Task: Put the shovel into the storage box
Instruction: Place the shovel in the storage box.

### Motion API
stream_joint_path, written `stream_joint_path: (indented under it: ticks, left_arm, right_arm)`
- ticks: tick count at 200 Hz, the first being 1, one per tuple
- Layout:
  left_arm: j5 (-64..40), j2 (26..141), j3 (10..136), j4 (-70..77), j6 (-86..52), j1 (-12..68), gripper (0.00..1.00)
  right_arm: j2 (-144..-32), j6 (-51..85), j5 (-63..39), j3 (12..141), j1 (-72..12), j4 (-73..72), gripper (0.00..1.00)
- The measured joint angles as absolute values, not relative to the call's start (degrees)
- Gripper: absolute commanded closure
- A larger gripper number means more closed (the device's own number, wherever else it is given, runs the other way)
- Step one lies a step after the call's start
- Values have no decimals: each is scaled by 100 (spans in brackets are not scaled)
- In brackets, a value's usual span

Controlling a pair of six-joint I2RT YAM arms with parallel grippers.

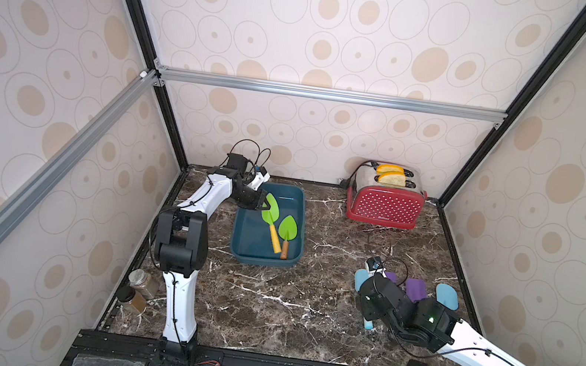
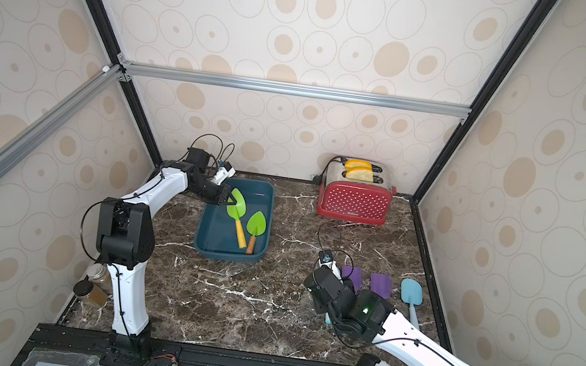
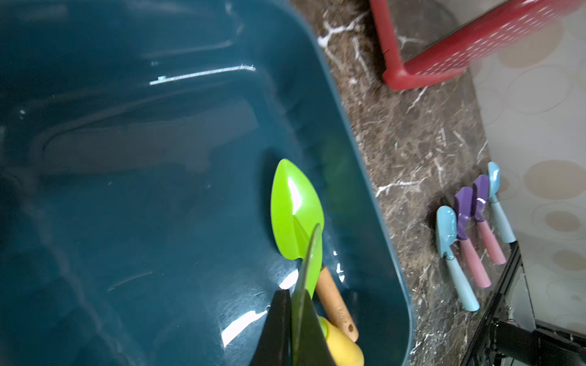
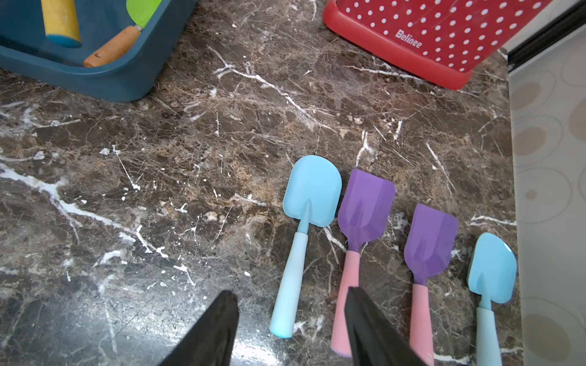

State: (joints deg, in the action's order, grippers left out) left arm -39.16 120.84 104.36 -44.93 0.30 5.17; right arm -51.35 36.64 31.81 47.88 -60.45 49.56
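The green shovel (image 1: 272, 220) is pinched by its blade in the clenched left gripper (image 1: 264, 206), handle slanted below it into the storage box (image 1: 251, 238); release is judged due. Beneath the parted right gripper (image 4: 290, 293) a pale blue shovel (image 4: 312, 193) is straddled: lowering and closing are needed.

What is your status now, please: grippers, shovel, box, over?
Left gripper shut on yellow-handled green shovel, over storage box. Right gripper open above light blue shovel on table. Wooden-handled shovel lies in box.
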Motion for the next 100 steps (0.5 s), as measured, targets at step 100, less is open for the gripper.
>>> stream_joint_path:
  ticks: [100]
  left_arm:
    - [-3830,13533,11942,-5596,650,515,93]
  right_arm:
    - [-4939,4073,3183,4539,-6029,5275,39]
